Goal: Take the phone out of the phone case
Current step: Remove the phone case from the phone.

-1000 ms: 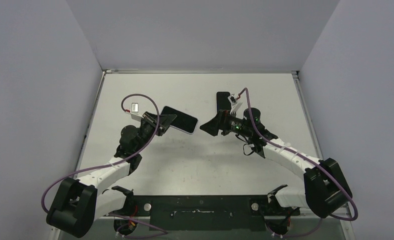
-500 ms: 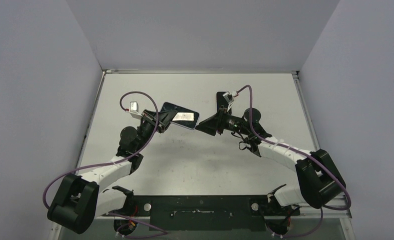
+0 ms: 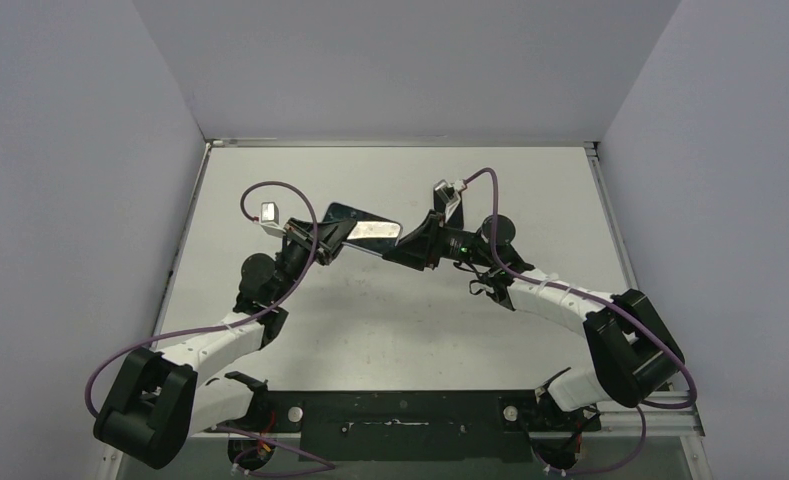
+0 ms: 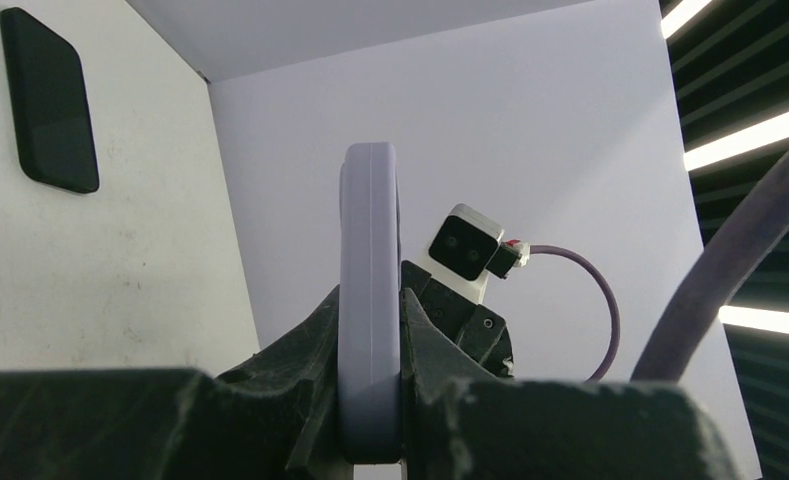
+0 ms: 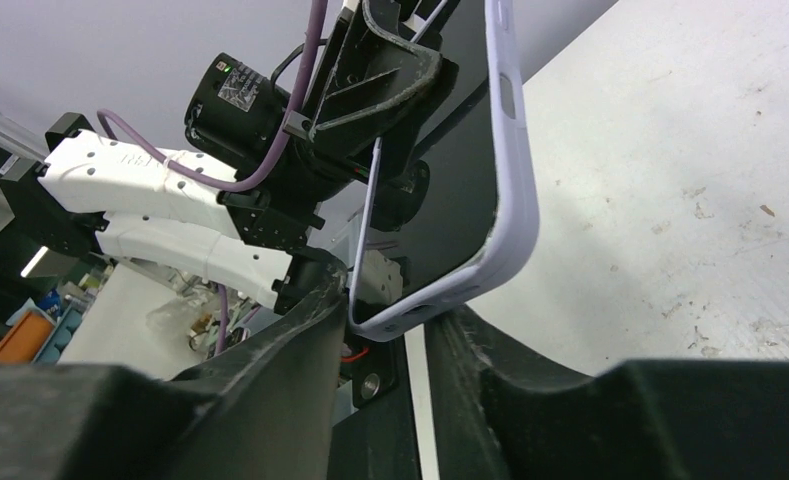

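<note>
Holding the lilac rubbery phone case (image 4: 368,200) edge-up above the white tabletop (image 5: 690,180) in the left gripper (image 4: 368,305), jaws clamped tight across its thickness near one end. Black glass-fronted phone (image 5: 450,170) not yet out, seated inside with the soft rim wrapped round it. Right gripper (image 5: 385,312) at the free bottom corner, fingers around it, nothing else in them; firmness of any pinch hard to judge.

For the peel:
- Catch only the soft lip, not the glass.
- Roll the corner back and away from the screen rather than tugging straight.
- Hold the left clamp firm so the body cannot twist.

Likely snag: left jaws squeezing case and phone together, so free the far corners first.

Ignore the dark flat rectangular slab (image 4: 50,100) lying well apart on the tabletop
</note>
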`<state>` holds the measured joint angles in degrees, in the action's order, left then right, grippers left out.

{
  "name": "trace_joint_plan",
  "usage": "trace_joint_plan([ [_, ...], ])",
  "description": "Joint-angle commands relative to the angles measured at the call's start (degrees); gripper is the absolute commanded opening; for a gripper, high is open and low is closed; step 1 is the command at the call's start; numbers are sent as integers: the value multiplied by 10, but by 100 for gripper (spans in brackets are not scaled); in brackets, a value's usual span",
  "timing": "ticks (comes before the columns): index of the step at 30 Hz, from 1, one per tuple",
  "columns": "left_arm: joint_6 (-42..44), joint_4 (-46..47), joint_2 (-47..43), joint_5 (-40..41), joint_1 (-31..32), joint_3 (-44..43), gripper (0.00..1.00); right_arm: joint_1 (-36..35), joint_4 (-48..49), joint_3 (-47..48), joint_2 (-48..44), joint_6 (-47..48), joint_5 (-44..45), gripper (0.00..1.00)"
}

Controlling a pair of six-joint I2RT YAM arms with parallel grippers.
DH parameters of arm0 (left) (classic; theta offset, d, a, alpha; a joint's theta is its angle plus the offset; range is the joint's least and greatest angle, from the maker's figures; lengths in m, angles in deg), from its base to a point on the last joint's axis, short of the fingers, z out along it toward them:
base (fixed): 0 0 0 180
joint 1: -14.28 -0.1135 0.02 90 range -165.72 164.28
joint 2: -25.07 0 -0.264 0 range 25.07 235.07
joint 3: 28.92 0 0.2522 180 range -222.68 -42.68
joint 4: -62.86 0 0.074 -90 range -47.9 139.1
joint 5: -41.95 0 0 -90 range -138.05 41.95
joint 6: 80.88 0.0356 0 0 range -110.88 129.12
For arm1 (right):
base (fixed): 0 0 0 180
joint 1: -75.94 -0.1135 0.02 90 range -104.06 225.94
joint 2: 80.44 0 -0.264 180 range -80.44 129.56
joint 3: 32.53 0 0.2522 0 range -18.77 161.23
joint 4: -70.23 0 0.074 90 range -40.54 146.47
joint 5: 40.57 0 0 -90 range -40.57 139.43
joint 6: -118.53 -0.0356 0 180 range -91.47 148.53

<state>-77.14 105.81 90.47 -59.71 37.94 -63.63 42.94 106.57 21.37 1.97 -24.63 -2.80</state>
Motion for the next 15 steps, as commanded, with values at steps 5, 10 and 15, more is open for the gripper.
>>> trace_joint_plan([
  [5, -42, -13, -7, -26, 2, -52, 0, -6, -43, 48, -6, 137, -44, 0],
  [10, -72, -19, 8, -62, 2, -62, 0, -14, -141, 75, -19, 277, -45, 0],
  [15, -70, -27, 20, -106, 2, -76, 0, -27, -211, 99, -28, 409, -10, 0],
])
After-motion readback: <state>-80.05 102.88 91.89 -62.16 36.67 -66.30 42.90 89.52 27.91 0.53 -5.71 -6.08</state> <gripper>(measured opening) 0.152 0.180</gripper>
